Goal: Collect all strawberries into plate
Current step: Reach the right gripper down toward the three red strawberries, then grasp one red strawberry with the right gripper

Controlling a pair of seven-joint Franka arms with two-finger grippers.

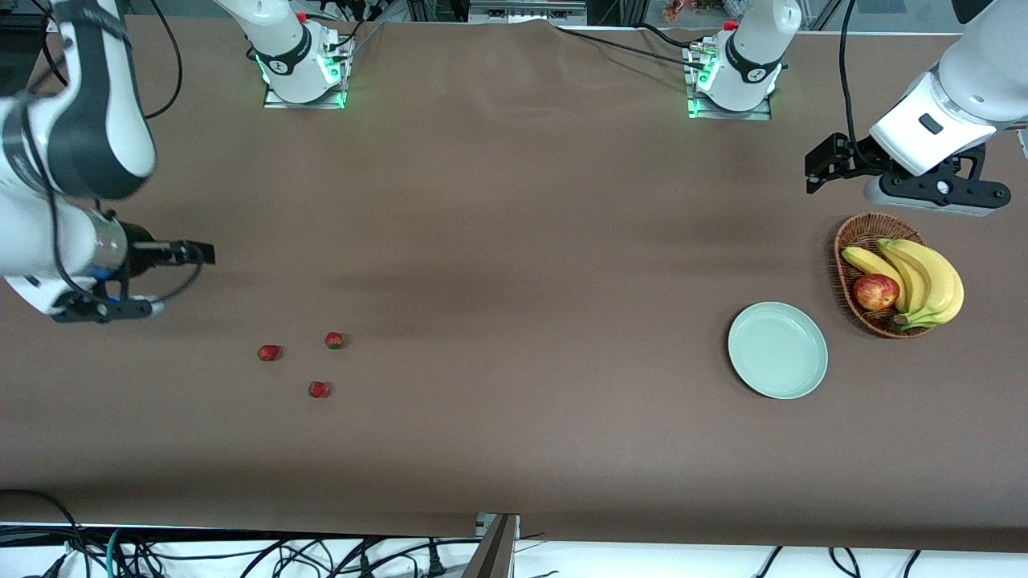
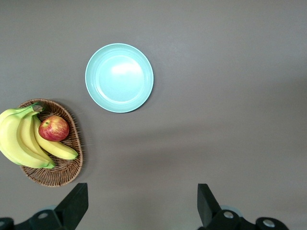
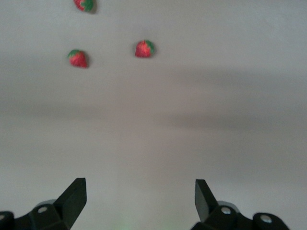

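Observation:
Three strawberries lie loose on the brown table toward the right arm's end: one (image 1: pixel 269 352), one (image 1: pixel 334 340) and one nearest the front camera (image 1: pixel 319 389). All three show in the right wrist view (image 3: pixel 78 58), (image 3: pixel 144 49), (image 3: pixel 83 5). The pale mint-green plate (image 1: pixel 777 350) sits empty toward the left arm's end and also shows in the left wrist view (image 2: pixel 119 77). My right gripper (image 3: pixel 140 189) is open and empty, up over bare table short of the strawberries (image 1: pixel 120 307). My left gripper (image 2: pixel 143 191) (image 1: pixel 936 193) is open and empty, up over the table by the basket.
A brown wicker basket (image 1: pixel 863 233) with bananas (image 1: pixel 923 277) and a red apple (image 1: pixel 875 291) stands beside the plate, toward the left arm's end. It shows in the left wrist view (image 2: pixel 62 172). Cables hang at the table's front edge.

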